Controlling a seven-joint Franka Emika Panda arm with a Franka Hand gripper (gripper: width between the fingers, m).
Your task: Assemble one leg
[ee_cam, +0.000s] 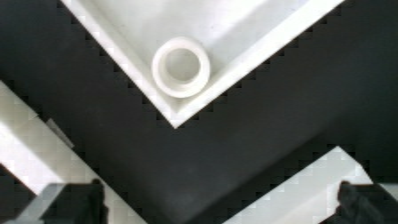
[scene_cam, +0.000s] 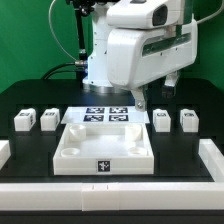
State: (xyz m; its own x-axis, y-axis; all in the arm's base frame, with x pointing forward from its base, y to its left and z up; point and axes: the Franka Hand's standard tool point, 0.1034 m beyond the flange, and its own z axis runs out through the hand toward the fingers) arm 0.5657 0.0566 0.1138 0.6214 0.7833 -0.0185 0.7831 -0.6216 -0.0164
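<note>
Four small white legs with tag markers stand on the black table in the exterior view: two at the left (scene_cam: 24,121) (scene_cam: 48,120) and two at the right (scene_cam: 162,120) (scene_cam: 187,120). The white square tabletop (scene_cam: 72,150) lies in the middle. My gripper (scene_cam: 143,100) hangs beyond the tabletop's near right corner, apart from every leg. In the wrist view the gripper (ee_cam: 217,205) is open and empty, with dark fingertips (ee_cam: 71,205) at the picture's edge. One tabletop corner with a round socket (ee_cam: 180,63) shows there. No leg shows in the wrist view.
The marker board (scene_cam: 108,116) lies just behind the tabletop. White raised borders run along the table's left (scene_cam: 4,152) and right (scene_cam: 211,158) sides. In the wrist view two white bands (ee_cam: 285,190) cross the black table near the fingers; I cannot tell what they are.
</note>
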